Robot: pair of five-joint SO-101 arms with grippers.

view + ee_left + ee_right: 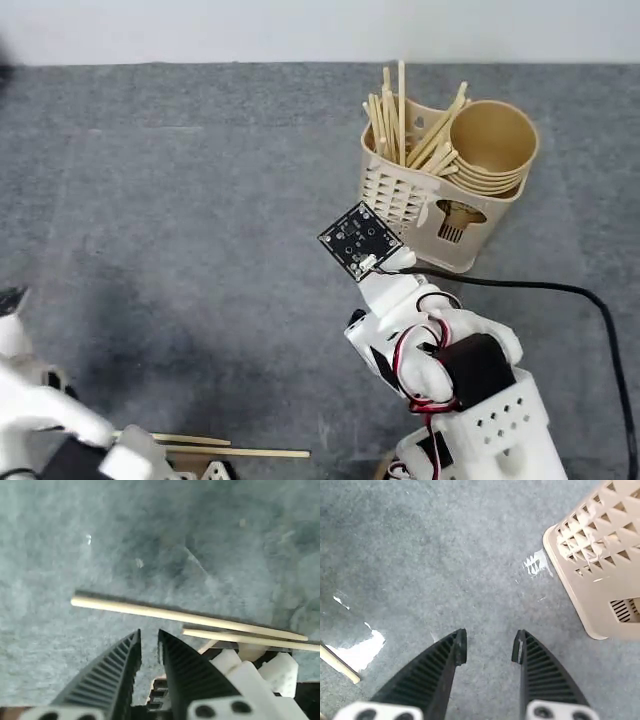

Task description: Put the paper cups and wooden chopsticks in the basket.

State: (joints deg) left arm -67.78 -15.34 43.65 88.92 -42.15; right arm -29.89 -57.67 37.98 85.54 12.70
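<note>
A beige basket point(430, 215) stands at the back right of the grey mat; its perforated wall point(600, 565) also shows in the right wrist view. It holds several wooden chopsticks point(400, 125) upright and a stack of paper cups point(492, 145). Two more chopsticks point(215, 447) lie flat near the front left. In the left wrist view, the longer point(185, 616) and the shorter point(250, 639) lie just beyond my left gripper point(149, 634), whose jaws stand a narrow gap apart with nothing between. My right gripper point(489, 647) is open over bare mat beside the basket.
The right arm point(450, 370) fills the front right, with a black cable point(560, 290) running off to the right edge. The left arm point(50, 420) sits in the front left corner. A chopstick end point(340, 667) shows at the right wrist view's edge.
</note>
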